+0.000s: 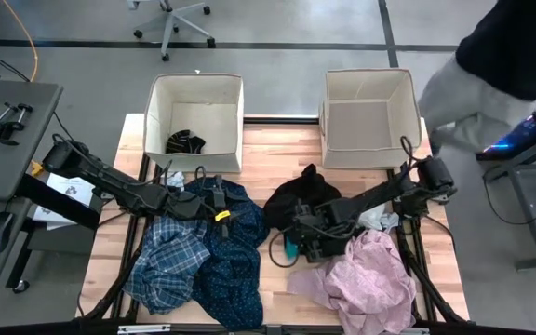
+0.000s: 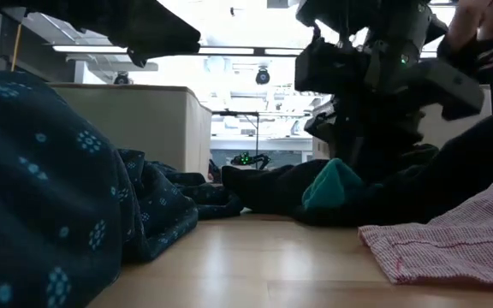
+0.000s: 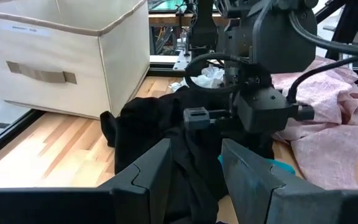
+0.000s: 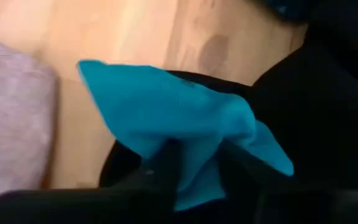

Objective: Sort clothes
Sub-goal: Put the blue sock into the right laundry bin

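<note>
A teal sock [image 4: 185, 127] is pinched between the fingers of the right end effector [image 1: 298, 244], low at the black garment [image 1: 301, 197] near the table [image 1: 282, 140] centre. The left end effector [image 1: 220, 207] is held parted over the navy patterned shirt [image 1: 235, 251], farther from the sock. The beige boxes [image 1: 368, 116] lie beyond, well apart.
</note>
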`<action>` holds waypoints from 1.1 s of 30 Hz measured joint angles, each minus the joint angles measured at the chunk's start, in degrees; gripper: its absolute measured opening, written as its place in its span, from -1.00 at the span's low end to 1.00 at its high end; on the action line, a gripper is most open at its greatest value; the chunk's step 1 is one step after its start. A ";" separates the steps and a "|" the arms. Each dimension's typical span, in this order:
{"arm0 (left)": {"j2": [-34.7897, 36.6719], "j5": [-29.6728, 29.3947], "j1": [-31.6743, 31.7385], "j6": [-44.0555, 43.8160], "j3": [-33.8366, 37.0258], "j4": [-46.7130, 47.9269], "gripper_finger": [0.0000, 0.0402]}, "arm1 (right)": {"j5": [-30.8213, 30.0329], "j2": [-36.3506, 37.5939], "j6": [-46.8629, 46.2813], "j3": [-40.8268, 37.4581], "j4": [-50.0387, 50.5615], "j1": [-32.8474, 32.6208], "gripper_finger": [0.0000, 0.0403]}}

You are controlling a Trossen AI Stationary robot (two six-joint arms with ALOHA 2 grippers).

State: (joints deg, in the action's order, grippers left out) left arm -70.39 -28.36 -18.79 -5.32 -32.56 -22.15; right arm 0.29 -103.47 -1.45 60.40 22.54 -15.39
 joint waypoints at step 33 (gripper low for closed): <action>0.00 0.11 0.00 -0.52 -0.02 -0.15 -0.35 | -42.41 47.79 -8.00 -0.12 24.93 44.17 -0.96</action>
State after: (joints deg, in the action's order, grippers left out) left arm -70.39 -28.25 -18.79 -5.85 -32.58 -22.31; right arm -42.12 -55.69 -9.45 60.28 47.47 28.78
